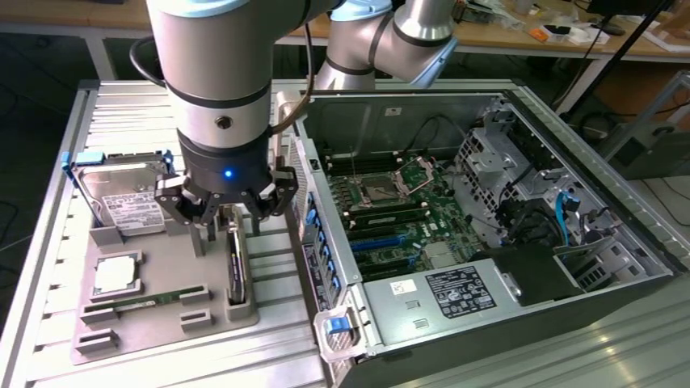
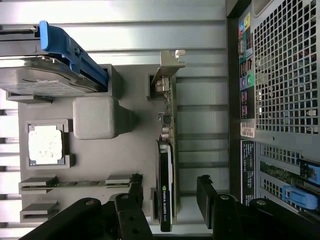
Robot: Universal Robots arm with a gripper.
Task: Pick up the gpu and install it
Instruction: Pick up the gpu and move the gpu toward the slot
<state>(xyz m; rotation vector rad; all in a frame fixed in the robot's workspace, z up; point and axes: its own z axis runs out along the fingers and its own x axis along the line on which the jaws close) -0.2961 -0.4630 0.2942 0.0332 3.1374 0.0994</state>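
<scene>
"Ribbed metal table (image 1: 119,105), grey fixture tray (image 1: 161,323) on top of it. What sits on the tray, starting from the exterior view's left?"

"First the hard drive (image 1: 124,202), white label up, leaning in its holder with a blue bracket at one end. Just below it lies the processor (image 1: 115,275) in a square pocket, and beside that the narrow green memory stick (image 1: 145,301), held on edge between small blocks."

"And the gpu?"

"The gpu (image 1: 237,271) is at the tray's right edge, standing on its long edge in a slot. From the wrist view I can see its silver bracket at the far end and the black cooler at the near end."

"Where is the arm?"

"Directly above the card. The gripper (image 1: 229,222) hangs over the cooler end with its jaws spread wide. The fingers (image 2: 206,195) stand one on either side of the card, with a gap showing on both sides. It has hold of nothing."

"What's farther right?"

"The computer case (image 1: 647,267), lying on its side with the panel off, just beside the tray. Inside it are the green motherboard (image 1: 399,218) and the power supply (image 1: 453,291) with its label facing up."
</scene>
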